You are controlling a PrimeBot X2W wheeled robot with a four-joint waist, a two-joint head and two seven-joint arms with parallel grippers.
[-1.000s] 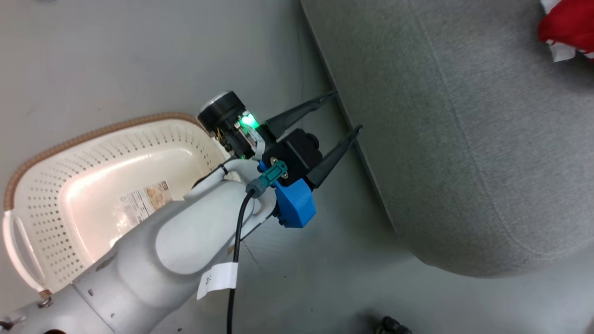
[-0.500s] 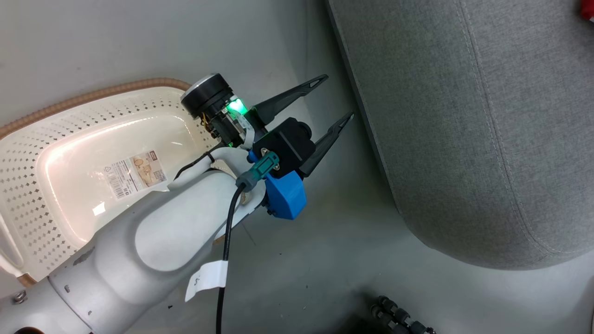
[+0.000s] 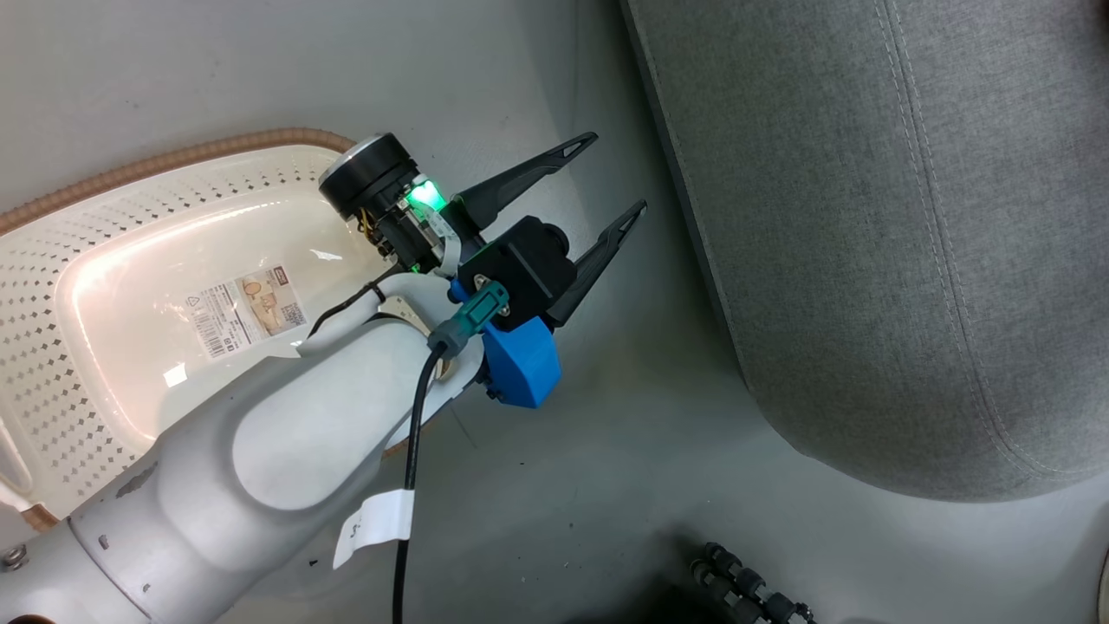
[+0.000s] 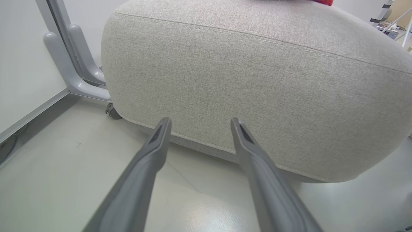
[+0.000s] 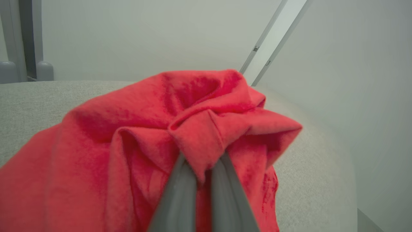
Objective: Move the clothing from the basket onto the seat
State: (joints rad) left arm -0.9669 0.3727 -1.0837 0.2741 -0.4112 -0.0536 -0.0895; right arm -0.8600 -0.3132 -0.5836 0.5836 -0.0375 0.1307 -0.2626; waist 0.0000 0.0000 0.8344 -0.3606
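Observation:
The cream perforated basket [image 3: 52, 347] stands on the floor at the left of the head view, with just a paper label [image 3: 247, 310] on its bottom. My left gripper [image 3: 615, 173] hangs open and empty over the floor between the basket and the grey seat [image 3: 866, 260]. In the left wrist view it [image 4: 200, 120] points at the seat's side [image 4: 257, 80]. The red clothing [image 5: 128, 122] lies bunched on top of the seat [image 5: 32, 103], and my right gripper [image 5: 202, 161] is shut on a fold of it.
Grey metal frame legs [image 4: 74, 64] and a small caster [image 4: 111, 111] stand beside the seat's far corner. A black roller wheel shows near the bottom of the head view. Pale wall panels rise behind the seat.
The head camera has turned, so the red clothing has slid out of its top right corner. My left gripper, still open, now stands a little off the seat's edge.

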